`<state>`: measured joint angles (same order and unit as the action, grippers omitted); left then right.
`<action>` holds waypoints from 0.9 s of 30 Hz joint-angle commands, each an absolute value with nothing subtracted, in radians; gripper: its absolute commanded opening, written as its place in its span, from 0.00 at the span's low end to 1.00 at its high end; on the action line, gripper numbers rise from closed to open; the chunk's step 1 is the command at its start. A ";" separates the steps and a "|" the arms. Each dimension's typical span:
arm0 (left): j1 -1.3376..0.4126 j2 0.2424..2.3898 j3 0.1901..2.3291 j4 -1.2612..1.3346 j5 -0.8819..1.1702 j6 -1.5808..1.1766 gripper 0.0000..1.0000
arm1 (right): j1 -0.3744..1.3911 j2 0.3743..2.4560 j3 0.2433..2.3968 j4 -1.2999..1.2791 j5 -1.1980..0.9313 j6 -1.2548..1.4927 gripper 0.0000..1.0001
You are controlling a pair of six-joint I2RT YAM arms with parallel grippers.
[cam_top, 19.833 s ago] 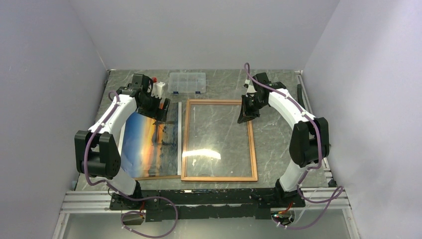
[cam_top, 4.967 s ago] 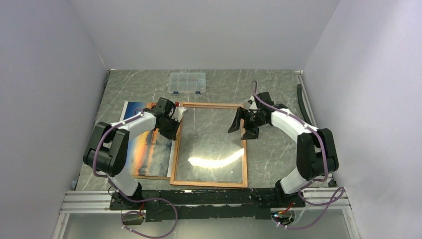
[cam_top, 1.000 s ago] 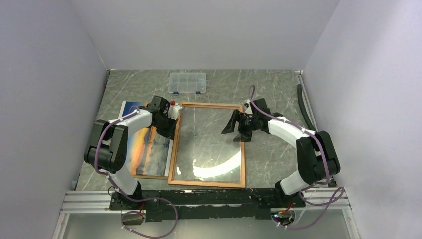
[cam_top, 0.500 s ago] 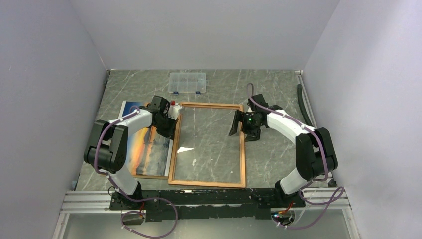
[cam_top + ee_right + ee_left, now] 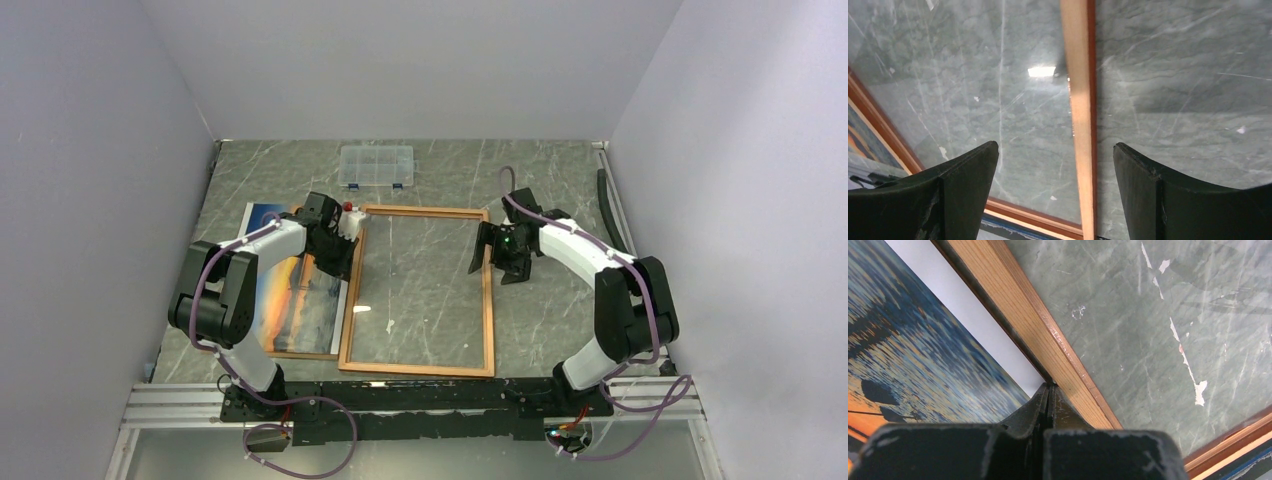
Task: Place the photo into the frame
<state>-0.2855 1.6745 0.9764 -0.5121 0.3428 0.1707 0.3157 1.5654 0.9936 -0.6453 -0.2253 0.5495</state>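
Note:
The frame (image 5: 416,372) lies flat in the middle of the table, its pane showing the marble beneath. Left of it lies the photo (image 5: 290,290), a sunset print, face up. My left gripper (image 5: 345,265) is shut, its tips (image 5: 1048,386) down at the seam between the photo's white margin (image 5: 993,347) and the frame's left rail (image 5: 1048,325), with nothing between the fingers. My right gripper (image 5: 497,268) hangs open over the frame's right rail (image 5: 1080,100), one finger (image 5: 968,175) above the pane and the other (image 5: 1143,175) above bare table.
A brown backing board (image 5: 300,356) pokes out from under the photo's near edge. A small clear compartment box (image 5: 376,166) sits at the back. A black strip (image 5: 605,200) runs along the right wall. Grey walls close in on three sides.
My right gripper has shifted a little toward the near edge and has opened wider. The bright glare on the pane has shrunk to a small spot. The left arm has come down and shut its gripper.

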 commanded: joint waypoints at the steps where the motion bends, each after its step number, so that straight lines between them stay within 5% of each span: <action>1: -0.311 1.672 0.980 -0.505 0.385 0.155 0.03 | 0.277 1.558 0.980 -0.617 -0.203 0.540 0.89; 9: -0.343 1.721 1.017 -0.491 0.397 0.127 0.03 | 0.166 1.619 0.965 -0.471 -0.396 0.576 0.82; 19: -0.352 1.785 1.245 -0.642 0.400 0.125 0.03 | 0.203 1.520 1.100 -0.544 -0.256 0.637 0.81; 23: -0.248 1.718 1.361 -0.793 0.435 0.150 0.17 | 0.396 1.505 1.180 -0.574 -0.146 0.691 0.81; 27: -0.114 1.610 1.471 -0.990 0.370 0.186 0.50 | 0.615 1.559 1.293 -0.565 -0.042 0.745 0.82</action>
